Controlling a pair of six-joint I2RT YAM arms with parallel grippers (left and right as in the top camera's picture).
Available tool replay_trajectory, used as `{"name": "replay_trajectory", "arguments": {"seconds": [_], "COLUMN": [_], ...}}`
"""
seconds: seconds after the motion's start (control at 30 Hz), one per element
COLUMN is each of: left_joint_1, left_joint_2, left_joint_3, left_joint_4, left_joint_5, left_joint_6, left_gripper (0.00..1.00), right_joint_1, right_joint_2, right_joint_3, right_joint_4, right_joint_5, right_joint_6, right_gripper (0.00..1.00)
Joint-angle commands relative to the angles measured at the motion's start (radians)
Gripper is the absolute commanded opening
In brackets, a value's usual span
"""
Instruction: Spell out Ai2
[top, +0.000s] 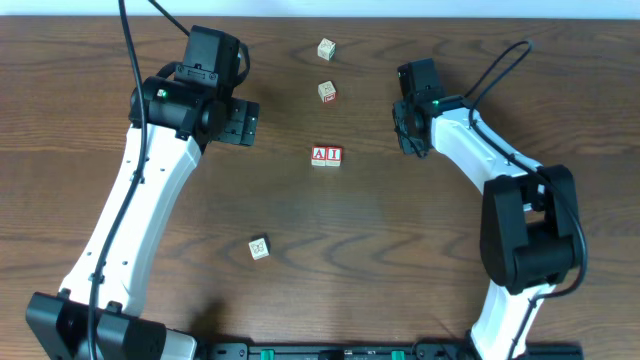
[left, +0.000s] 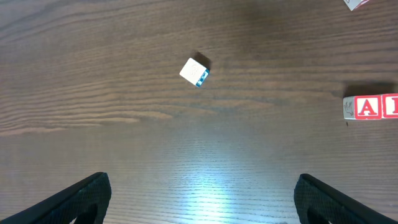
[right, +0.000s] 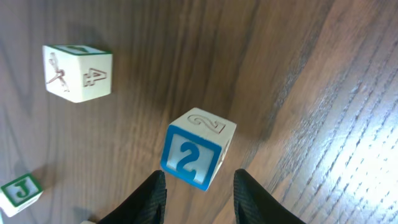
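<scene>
Across the dark, wood-grained table (top: 400, 250), the white-and-black right arm (top: 470, 150) stretched inward. Its right claw (right: 199, 177) was part open at the pale wooden cube with a blue-framed 2 (right: 189, 155), not yet gripped and hidden from overhead. The left claw (left: 202, 182) hung spread wide and empty. The red-lettered wooden A block (top: 320, 155) and I block (top: 334, 155) lay touching mid-table. The cube probably wanted setting flush beside the I, on the side away from the A. It should sit squared to the row, numeral up, and be released only once seated. Flat faces and crisp edges suited the pinch; the glossy table looked slick.
</scene>
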Motion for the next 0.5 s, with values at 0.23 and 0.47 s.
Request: {"name": "replay_trajectory", "arguments": {"seconds": [0.23, 0.47], "left_joint_1": [-0.002, -0.002], "left_joint_2": [0.003, 0.003], "left_joint_3": [-0.002, -0.002], "left_joint_4": [-0.003, -0.003], "left_joint_5": [-0.018, -0.018], "left_joint_6": [0.007, 0.007], "left_gripper": [0.95, 0.95], "right_joint_1": [-0.012, -0.014], "right_joint_2": [0.037, 0.056], "right_joint_3": [0.001, 0.001], "right_joint_4": [0.003, 0.003], "right_joint_5": [-0.005, 0.0], "right_joint_6": [0.007, -0.001], "right_gripper": [0.41, 0.2]}}
